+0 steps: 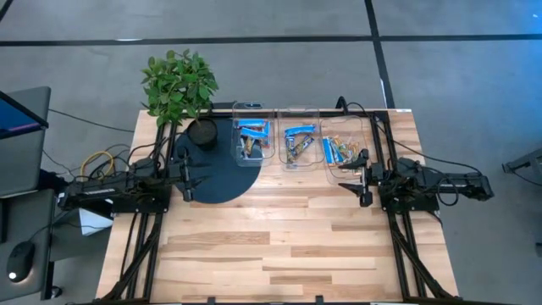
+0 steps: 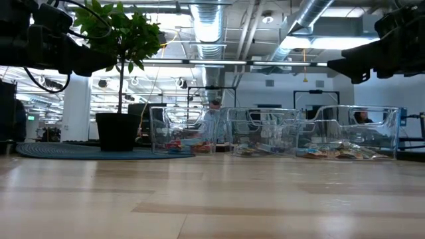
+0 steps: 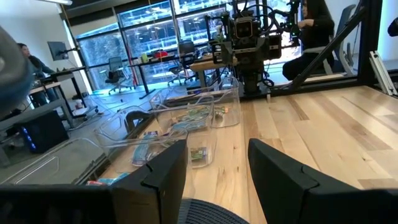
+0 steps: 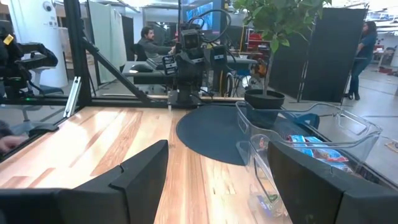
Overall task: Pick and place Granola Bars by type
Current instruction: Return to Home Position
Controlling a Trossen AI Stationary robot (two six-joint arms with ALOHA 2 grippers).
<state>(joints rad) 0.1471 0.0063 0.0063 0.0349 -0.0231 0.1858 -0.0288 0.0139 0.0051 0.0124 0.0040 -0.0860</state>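
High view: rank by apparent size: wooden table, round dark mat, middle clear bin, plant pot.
1. wooden table
2. round dark mat
3. middle clear bin
4. plant pot
No close calls.

At worktop level the granola bars (image 2: 325,153) are a bright smear behind the clear tubs (image 2: 265,123), no reading one wrapper from another! The left arm (image 2: 46,40) and right arm (image 2: 392,40) get chopped by the upper edge. From overhead, the jumble in the right tub (image 1: 339,172) is too small to sort. On its wrist camera the left claw (image 3: 217,152) loses its finger roots past the frame, and the left tub (image 3: 62,155) runs out of frame. Same for the right claw (image 4: 217,152), one finger masking the right tub's near wall.
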